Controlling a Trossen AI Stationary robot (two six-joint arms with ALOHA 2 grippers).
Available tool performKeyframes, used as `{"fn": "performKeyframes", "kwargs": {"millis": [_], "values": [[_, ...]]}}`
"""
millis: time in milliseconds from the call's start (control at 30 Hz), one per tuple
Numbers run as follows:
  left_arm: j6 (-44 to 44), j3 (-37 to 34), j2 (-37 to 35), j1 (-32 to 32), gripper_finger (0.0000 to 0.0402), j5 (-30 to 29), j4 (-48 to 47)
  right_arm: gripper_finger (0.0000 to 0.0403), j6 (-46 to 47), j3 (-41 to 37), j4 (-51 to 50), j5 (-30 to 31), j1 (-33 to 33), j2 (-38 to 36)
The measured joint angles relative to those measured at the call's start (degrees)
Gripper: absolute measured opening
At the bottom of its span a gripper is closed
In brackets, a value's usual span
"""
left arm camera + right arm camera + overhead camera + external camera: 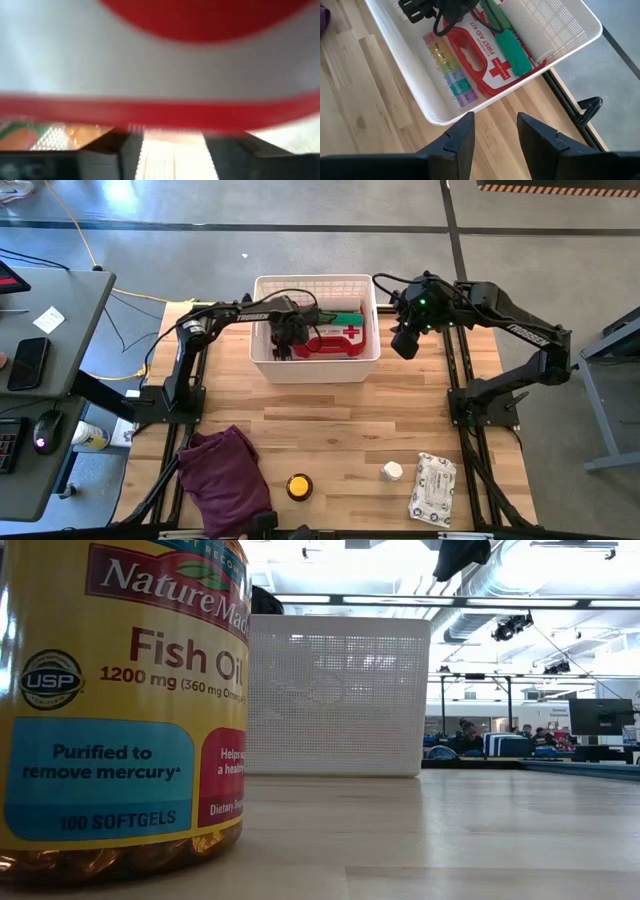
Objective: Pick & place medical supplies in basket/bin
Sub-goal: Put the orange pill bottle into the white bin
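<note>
Inside the basket (262, 360), the left gripper (284, 338) sits low over the first-aid case (335, 340); whether its fingers grip cannot be told. Lift straight up, clear of the walls. Beyond, at 3 o'clock, the right gripper (494, 132) waits, fingers apart. The bottle (299, 486), white bottle (391, 472) and wipes pack (433, 488) remain at 6 o'clock.

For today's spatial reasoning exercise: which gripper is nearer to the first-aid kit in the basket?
Left. The left gripper is down inside the basket, at the first-aid kit. The right gripper hangs outside the basket's right wall.
</note>
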Motion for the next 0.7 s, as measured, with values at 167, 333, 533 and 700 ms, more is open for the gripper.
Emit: {"fn": "performKeyframes", "kwargs": {"millis": [167,333,533,700], "values": [[0.0,3.27,0.08,0.02,0.0141,-0.04,-4.28,0.0138,0.0,0.0,-0.02,0.0,0.0,0.0],[0.02,7.05,0.08,0.04,0.006,0.32,-8.58,0.0138,-0.02,0.0,-0.02,0.02,0.01,0.0],[-0.38,11.61,0.08,0.1,0.0024,1.12,-10.49,0.0138,-0.02,0.0,-0.02,0.02,-0.01,0.0],[-1.3,12.49,0.08,0.1,0.0121,-3.91,-6.81,0.0138,0.29,0.0,-0.02,0.04,0.0,0.0]]}}
